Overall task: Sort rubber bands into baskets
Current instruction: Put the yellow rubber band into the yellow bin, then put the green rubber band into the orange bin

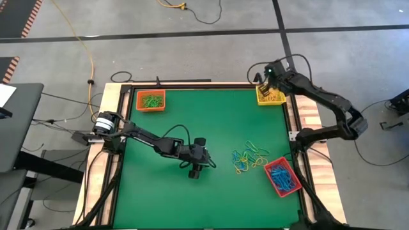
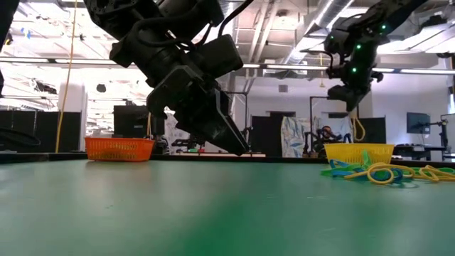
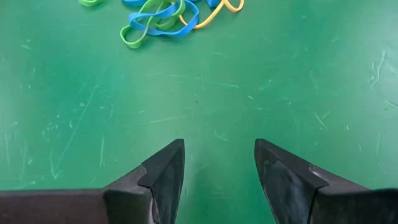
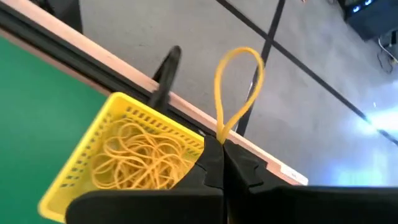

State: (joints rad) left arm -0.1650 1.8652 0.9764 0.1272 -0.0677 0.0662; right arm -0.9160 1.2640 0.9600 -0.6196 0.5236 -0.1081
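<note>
Low in the middle of my overhead picture I see my left tool (image 1: 195, 170) just above the green worktop (image 1: 192, 128), its two fingers (image 3: 165, 177) spread apart with nothing between them. To its right, in the lower right part, a loose pile of rubber bands (image 1: 248, 157) lies on the worktop, blue, green and yellow ones mixed up. Just right of the pile sits the red basket (image 1: 282, 176), full of blue bands. Up in the upper left is the orange basket (image 1: 151, 100) with green bands inside. In the upper right my right tool (image 4: 220, 148) hangs over the yellow basket (image 1: 270, 96), pinched tight on one yellow band (image 4: 237, 87) that loops up from its tips.
</note>
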